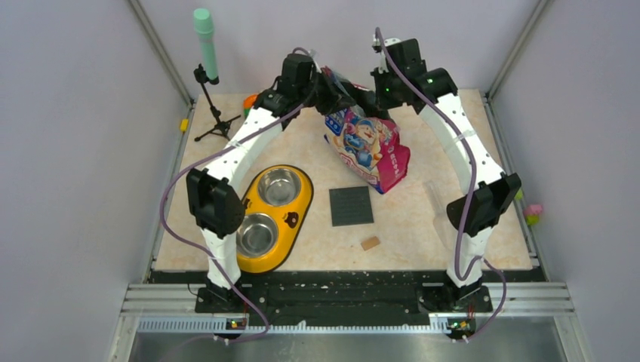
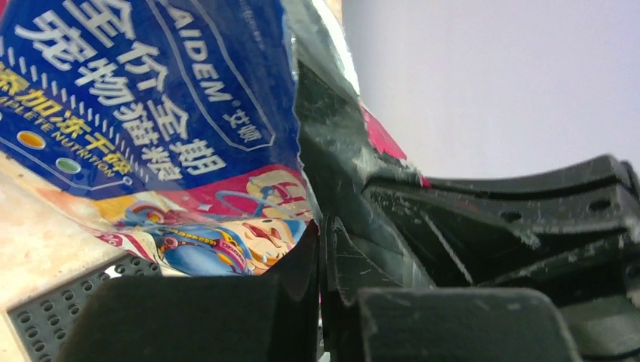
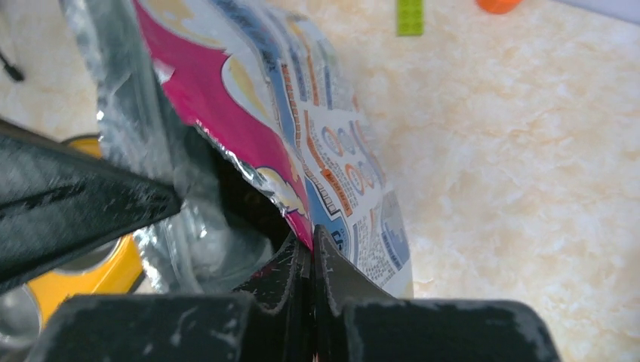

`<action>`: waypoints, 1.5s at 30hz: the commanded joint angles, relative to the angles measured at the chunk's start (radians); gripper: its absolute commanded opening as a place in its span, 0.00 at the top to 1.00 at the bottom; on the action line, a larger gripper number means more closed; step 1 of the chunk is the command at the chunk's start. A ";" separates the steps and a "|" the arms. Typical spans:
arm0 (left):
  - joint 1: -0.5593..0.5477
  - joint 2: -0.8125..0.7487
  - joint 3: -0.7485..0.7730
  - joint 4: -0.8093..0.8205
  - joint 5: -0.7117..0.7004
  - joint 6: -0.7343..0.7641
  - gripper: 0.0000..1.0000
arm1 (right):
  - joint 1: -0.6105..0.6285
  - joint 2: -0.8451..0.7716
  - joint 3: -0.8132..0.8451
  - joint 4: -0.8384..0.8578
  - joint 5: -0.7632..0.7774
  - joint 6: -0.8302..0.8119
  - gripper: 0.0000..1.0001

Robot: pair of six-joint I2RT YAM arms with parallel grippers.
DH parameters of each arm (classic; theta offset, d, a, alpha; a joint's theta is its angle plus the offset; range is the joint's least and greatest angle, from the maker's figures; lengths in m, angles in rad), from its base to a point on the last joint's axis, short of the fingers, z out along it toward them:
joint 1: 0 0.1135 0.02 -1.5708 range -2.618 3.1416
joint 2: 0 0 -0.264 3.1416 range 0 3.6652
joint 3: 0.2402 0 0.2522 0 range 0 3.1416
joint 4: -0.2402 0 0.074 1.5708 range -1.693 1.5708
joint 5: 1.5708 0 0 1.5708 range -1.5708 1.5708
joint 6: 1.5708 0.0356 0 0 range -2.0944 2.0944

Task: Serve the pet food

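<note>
"Gripping what, the left fingers [image 2: 311,260]?"
"They're shut tight on the top edge of the glossy blue-pink cat bag [image 1: 366,147], up at twelve o'clock on the surface [image 1: 423,219]."
"And the right fingers [image 3: 302,264]?"
"Closed too, pinching the same bag's foil rim from the three o'clock side. The two pairs sit just beside each other."
"Where's the pet food?"
"The pellets are hidden in all three views. The bag hangs tilted below the fingers, its bottom toward five o'clock. Whether it touches the surface I cannot tell."
"The feeder?"
"The yellow feeder [image 1: 302,197] with its two steel bowls [image 1: 279,186] lies at eight o'clock. A black mat [image 1: 351,205] sits centre, a tan block [image 1: 370,243] at six."
</note>
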 commanded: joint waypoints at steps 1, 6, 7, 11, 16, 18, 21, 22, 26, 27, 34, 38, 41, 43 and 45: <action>0.005 0.042 0.131 0.061 0.102 0.125 1.00 | -0.004 0.015 0.123 0.058 0.252 0.094 1.00; 0.051 0.183 0.403 0.037 0.172 0.119 1.00 | -0.069 0.029 0.245 0.169 0.273 0.199 1.00; 0.060 0.182 0.414 0.066 0.180 0.105 1.00 | -0.079 0.033 0.269 0.183 0.287 0.205 1.00; 0.105 0.168 0.420 0.107 0.204 0.075 1.00 | -0.104 0.020 0.314 0.252 0.331 0.207 1.00; 0.131 0.115 0.361 0.033 0.227 0.118 1.00 | -0.110 -0.026 0.293 0.337 0.325 0.164 1.00; 0.134 0.073 0.313 -0.023 0.215 0.166 1.00 | -0.109 -0.042 0.262 0.345 0.269 0.166 1.00; 0.142 0.003 0.204 -0.118 0.162 0.241 1.00 | -0.096 -0.090 0.160 0.357 0.169 0.184 1.00; 0.144 -0.021 0.171 -0.150 0.134 0.267 1.00 | -0.085 -0.111 0.114 0.363 0.149 0.185 1.00; 0.148 -0.093 0.058 -0.193 0.069 0.313 1.00 | -0.035 -0.195 -0.092 0.388 0.088 0.168 1.00; 0.147 -0.100 0.043 -0.194 0.076 0.312 0.99 | -0.028 -0.213 -0.131 0.391 0.078 0.161 1.00; 0.115 -0.129 -0.029 -0.221 0.061 0.316 0.22 | -0.026 -0.241 -0.217 0.353 0.040 0.163 1.00; 0.093 -0.146 -0.087 -0.198 0.030 0.274 0.18 | -0.024 -0.250 -0.240 0.353 0.054 0.160 1.00; 0.075 -0.150 -0.101 -0.174 0.008 0.249 0.18 | -0.024 -0.256 -0.252 0.361 0.045 0.160 1.00; 0.065 -0.142 -0.103 -0.156 0.003 0.220 0.19 | -0.024 -0.256 -0.259 0.364 0.040 0.160 1.00; 0.057 -0.135 -0.111 -0.120 0.009 0.191 0.20 | -0.024 -0.254 -0.262 0.366 0.036 0.162 1.00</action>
